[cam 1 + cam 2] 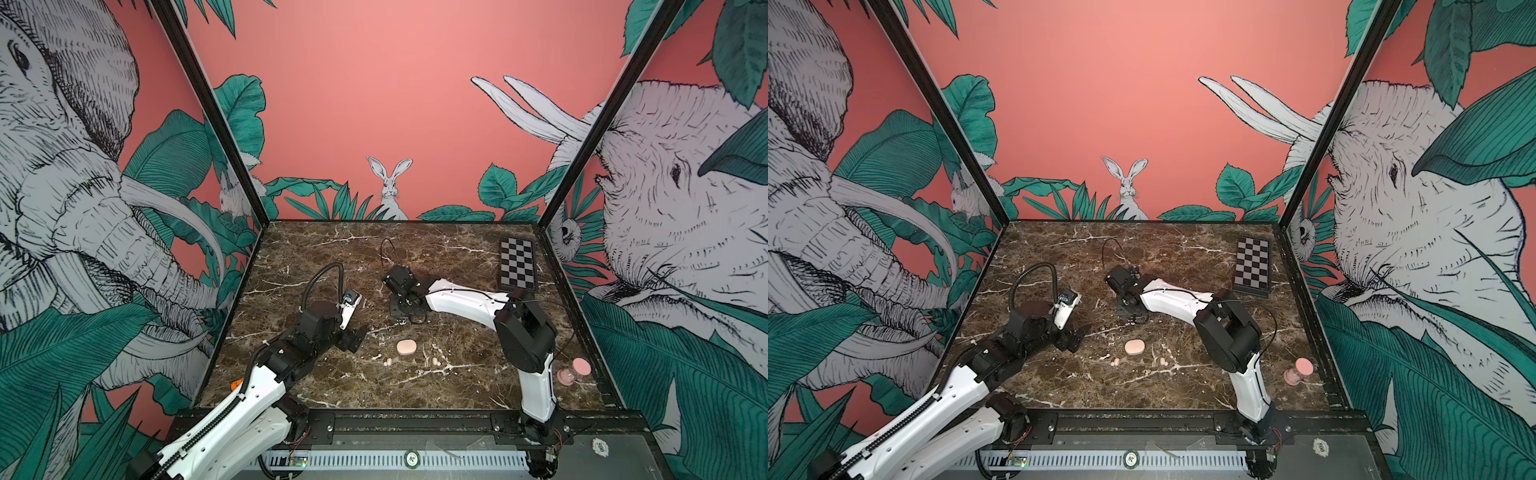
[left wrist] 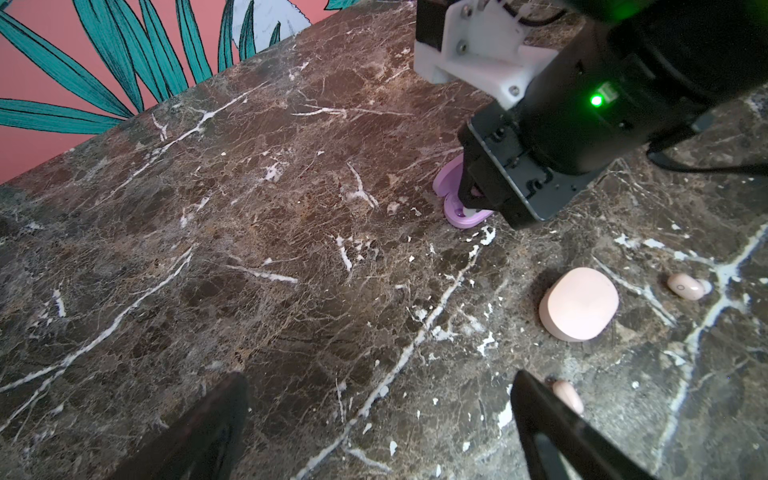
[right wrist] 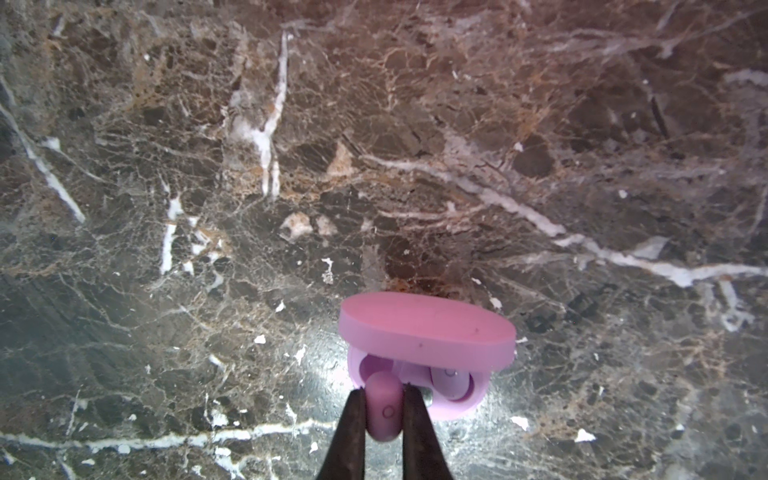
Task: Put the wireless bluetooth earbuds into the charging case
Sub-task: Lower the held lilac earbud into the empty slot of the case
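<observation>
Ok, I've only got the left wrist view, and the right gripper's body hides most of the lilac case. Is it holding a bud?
Observer: Yes. The right wrist view shows the right gripper shut on a lilac earbud, right at the front of the open lilac case.
Operator: And the other lilac one?
Observer: The second lilac earbud sits in its socket. The empty socket next to it is just behind the held bud.
Operator: Is the lid in the way?
Observer: The lid is hinged up behind the sockets, and the fingers are not touching it.
</observation>
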`<state>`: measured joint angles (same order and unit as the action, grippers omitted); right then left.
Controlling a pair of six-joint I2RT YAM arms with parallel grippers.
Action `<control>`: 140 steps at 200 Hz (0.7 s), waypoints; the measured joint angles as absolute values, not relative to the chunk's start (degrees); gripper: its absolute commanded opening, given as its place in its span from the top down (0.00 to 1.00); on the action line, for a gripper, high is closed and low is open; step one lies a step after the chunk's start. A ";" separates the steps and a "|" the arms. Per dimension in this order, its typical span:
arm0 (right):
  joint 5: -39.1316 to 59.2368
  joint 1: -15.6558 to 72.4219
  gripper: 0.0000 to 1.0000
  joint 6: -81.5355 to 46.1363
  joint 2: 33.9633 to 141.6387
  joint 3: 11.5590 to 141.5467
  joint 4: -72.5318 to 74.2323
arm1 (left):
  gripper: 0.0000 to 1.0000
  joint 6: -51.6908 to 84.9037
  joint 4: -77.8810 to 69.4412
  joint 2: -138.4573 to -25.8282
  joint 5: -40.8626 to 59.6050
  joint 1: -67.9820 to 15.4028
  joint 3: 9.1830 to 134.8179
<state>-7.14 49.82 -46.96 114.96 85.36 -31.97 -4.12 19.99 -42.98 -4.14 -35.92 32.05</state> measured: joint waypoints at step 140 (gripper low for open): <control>-7.40 49.82 0.88 -47.16 115.63 86.00 -31.92 | 0.01 -4.12 19.97 -42.98 -4.14 -35.92 32.05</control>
<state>-7.40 49.82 -47.16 115.63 86.00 -31.92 -4.12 19.97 -42.98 -4.14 -35.92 32.05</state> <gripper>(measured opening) 0.124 0.991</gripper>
